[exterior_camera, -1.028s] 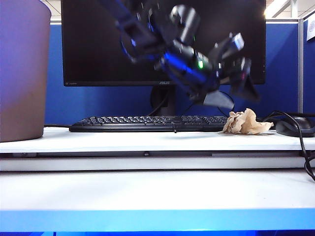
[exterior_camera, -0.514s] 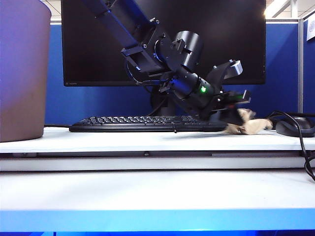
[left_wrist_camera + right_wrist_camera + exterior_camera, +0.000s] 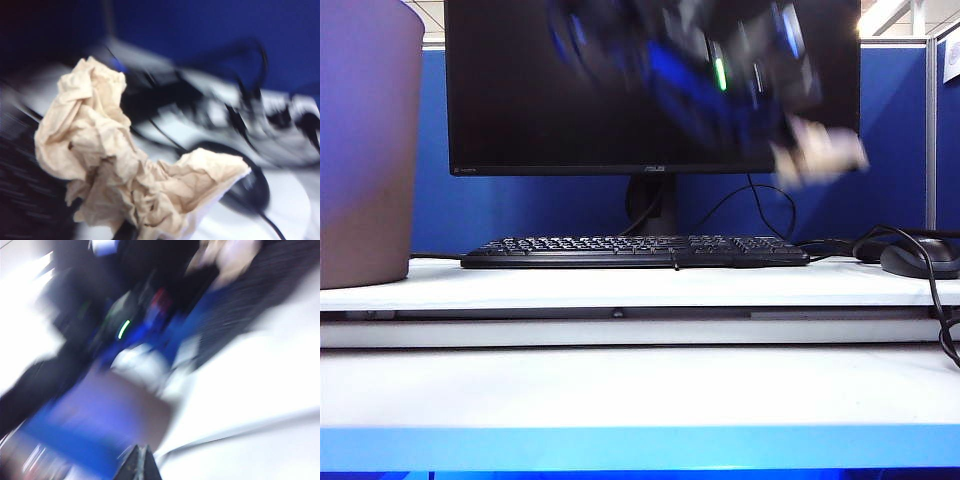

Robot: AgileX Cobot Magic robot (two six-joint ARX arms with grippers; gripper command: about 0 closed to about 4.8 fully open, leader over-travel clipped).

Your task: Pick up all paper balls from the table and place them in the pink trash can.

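Above keyboard (image 3: 635, 250), left gripper (image 3: 790, 150) grips tan paper ball (image 3: 125, 165), blurred.

left gripper (image 3: 810, 150) — clamped, raised, motion-blurred | right gripper (image 3: 139, 462) — fingertips together, view blurred

Crumpled tan paper ball (image 3: 125, 160), matt and creased; pink trash can (image 3: 365, 150) smooth plastic; table (image 3: 620, 385) smooth white

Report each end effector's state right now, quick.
Left end effector: shut on the tan paper ball, lifted above the table.
Right end effector: fingertips look together, holding nothing visible.
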